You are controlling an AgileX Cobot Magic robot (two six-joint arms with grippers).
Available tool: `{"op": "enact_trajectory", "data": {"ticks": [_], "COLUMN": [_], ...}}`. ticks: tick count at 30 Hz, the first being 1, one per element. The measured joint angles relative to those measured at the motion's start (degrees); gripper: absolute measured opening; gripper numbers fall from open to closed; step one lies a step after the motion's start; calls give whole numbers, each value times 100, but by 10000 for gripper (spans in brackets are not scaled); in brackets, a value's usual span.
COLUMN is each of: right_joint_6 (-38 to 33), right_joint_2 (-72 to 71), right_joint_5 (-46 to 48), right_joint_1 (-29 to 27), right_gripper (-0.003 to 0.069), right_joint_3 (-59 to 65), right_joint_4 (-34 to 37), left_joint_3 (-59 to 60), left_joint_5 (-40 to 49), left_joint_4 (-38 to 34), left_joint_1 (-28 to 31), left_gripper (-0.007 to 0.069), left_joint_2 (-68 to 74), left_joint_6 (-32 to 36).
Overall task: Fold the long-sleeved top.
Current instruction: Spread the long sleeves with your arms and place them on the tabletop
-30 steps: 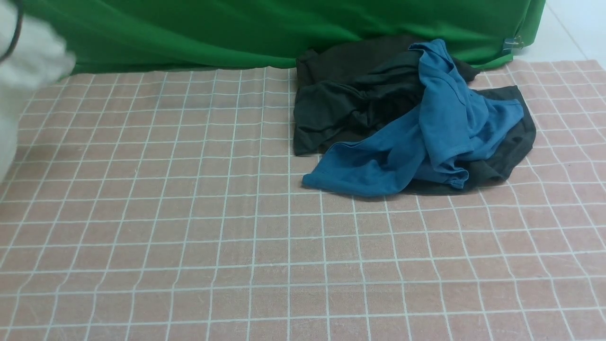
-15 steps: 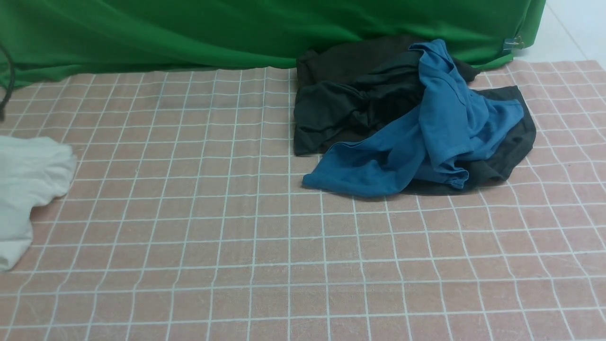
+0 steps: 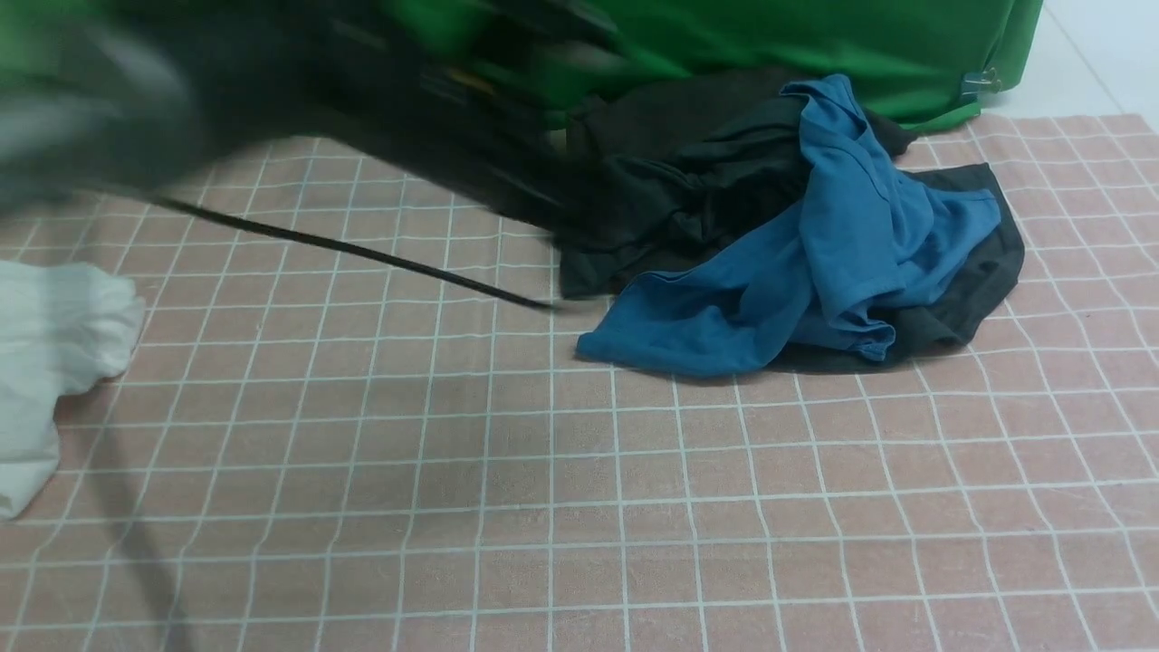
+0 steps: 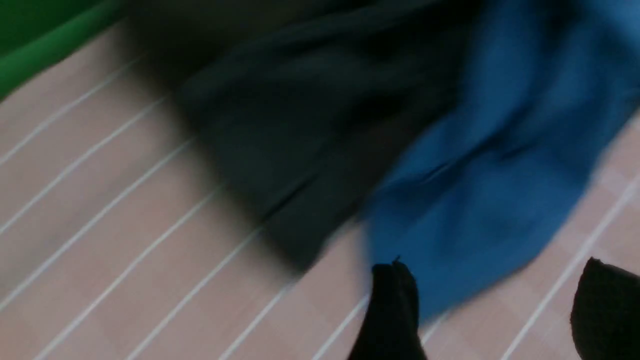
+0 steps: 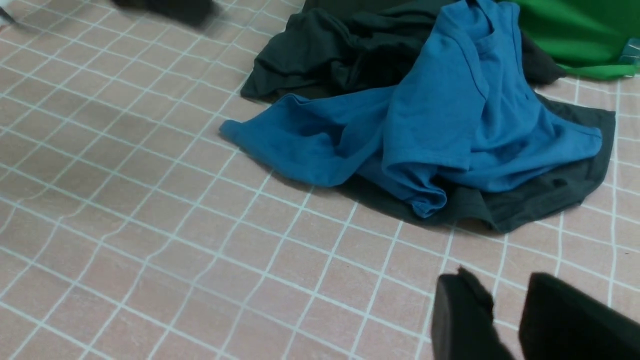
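Left wrist view: left gripper (image 4: 495,270), jaws wide apart, empty, near blue top (image 4: 480,200). Right wrist view: right gripper (image 5: 502,285), jaws narrowly parted, empty.

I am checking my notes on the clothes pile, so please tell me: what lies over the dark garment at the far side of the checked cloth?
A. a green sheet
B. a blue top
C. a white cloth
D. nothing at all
B: the blue top is draped across the dark garment, while the white cloth lies apart at the left edge.
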Motion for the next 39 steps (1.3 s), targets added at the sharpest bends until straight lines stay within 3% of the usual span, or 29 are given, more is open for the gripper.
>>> {"op": "enact_trajectory", "data": {"ticks": [3, 4, 9, 15, 17, 20, 22, 25, 33, 39], "right_joint_6": [0, 0, 0, 0, 0, 0, -15, -22, -17, 28], "right_joint_2": [0, 0, 0, 0, 0, 0, 0, 0, 0, 0], "right_joint_5": [40, 45, 269, 593, 614, 640, 640, 640, 508, 73], "right_joint_1": [0, 0, 0, 0, 0, 0, 0, 0, 0, 0], "right_gripper": [218, 218, 218, 219, 219, 219, 219, 219, 219, 219], "right_joint_3": [0, 0, 0, 0, 0, 0, 0, 0, 0, 0], "right_joint_4": [-7, -7, -20, -24, -24, -26, -26, -38, -131, -131], "left_joint_3": [-868, -868, -2811, -4149, -4301, -4358, -4358, -4372, -4372, -4372], "left_joint_5": [-257, -266, -460, -597, -597, -558, -323, 83, 1755, 2070], "left_joint_4": [-5, -5, 50, 658, 667, 655, 650, 673, 1303, 1261], "left_joint_1": [-536, -536, -756, -724, -722, -704, -699, -699, -556, 48], "left_gripper": [523, 523, 662, 678, 648, 495, 242, 76, 69, 69], "left_joint_2": [875, 934, 2355, 3512, 3719, 3928, 3961, 3791, 2231, 613], "left_joint_6": [-46, -46, -477, -1199, -1385, -1497, -1467, -1211, -632, -497]}}
